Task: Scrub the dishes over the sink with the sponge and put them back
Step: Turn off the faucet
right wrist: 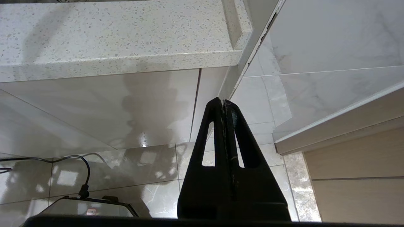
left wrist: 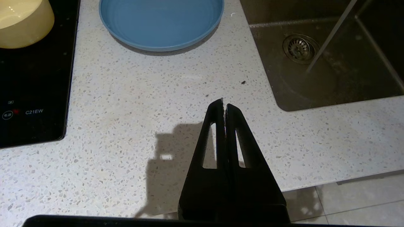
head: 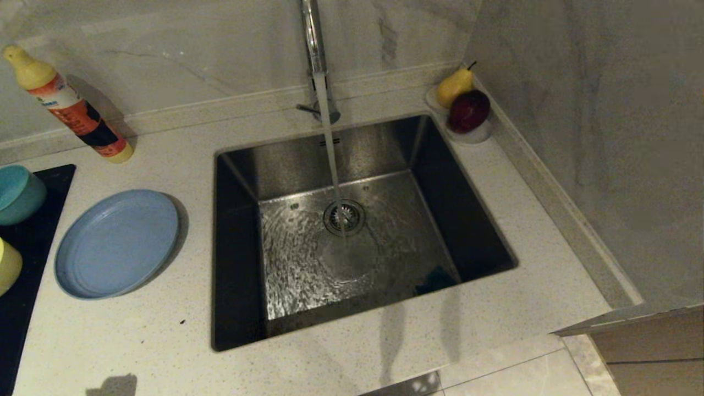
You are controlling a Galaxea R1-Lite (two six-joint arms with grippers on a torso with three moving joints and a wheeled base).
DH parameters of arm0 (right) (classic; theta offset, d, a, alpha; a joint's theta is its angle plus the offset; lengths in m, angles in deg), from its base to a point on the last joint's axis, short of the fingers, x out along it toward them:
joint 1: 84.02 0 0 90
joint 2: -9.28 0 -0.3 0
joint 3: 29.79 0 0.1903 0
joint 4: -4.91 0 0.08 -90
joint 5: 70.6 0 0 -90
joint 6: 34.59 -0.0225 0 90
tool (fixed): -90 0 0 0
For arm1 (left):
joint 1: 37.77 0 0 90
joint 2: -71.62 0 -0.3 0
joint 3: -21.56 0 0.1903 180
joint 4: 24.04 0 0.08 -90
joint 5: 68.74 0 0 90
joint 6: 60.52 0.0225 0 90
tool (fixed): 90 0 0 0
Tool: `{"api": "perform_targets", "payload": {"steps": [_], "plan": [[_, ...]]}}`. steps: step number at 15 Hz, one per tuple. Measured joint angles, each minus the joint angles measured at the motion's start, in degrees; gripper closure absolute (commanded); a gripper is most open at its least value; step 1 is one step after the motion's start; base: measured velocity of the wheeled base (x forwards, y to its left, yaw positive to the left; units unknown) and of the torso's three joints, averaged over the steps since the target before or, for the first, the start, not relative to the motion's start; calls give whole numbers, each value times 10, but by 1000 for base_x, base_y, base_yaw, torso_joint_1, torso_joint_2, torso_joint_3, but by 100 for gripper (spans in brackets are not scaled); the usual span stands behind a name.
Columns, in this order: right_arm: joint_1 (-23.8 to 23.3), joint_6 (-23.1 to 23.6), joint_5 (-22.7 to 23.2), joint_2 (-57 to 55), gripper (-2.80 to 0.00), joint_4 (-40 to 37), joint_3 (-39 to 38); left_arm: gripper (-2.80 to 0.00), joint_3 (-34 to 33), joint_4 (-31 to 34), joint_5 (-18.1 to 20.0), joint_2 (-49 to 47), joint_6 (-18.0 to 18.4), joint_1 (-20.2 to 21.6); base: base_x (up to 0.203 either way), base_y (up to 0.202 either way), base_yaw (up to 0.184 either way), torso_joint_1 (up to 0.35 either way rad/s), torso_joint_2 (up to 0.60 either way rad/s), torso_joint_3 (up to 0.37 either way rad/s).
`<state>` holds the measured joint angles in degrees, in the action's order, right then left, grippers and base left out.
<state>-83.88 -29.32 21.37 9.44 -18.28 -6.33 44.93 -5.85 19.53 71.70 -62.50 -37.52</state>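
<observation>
The light-blue plate [head: 115, 242] [left wrist: 161, 22] lies on the counter left of the sink [head: 236, 220] [left wrist: 331, 72]. On the black hob at the far left are the teal bowl [head: 16, 192] and the pale yellow bowl [head: 6, 267] [left wrist: 22, 23]. Water runs from the tap [head: 312, 38] onto the drain [head: 344, 217]. A dark green oblong, apparently the sponge [head: 434, 278], lies on the sink floor at its front right. My left gripper [left wrist: 224, 102] is shut and empty over the counter's front edge. My right gripper [right wrist: 223, 102] is shut and empty, beyond the counter edge. Neither shows in the head view.
A detergent bottle [head: 71, 107] leans at the back left. A small white dish [head: 473, 135] with a pear and a red fruit stands at the sink's back right corner. The hob [left wrist: 31, 78] borders the counter's left side. A wall [head: 605, 137] closes the right.
</observation>
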Motion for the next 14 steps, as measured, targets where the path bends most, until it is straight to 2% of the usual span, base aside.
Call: {"api": "perform_targets", "payload": {"steps": [13,14], "plan": [[0,0,0,1,0,-1,0,0,0,-1,-1,0,4,0,0,0,0,0,0,0],[0,0,0,1,0,-1,0,0,16,7,3,-1,2,0,0,0,0,0,0,0]]}}
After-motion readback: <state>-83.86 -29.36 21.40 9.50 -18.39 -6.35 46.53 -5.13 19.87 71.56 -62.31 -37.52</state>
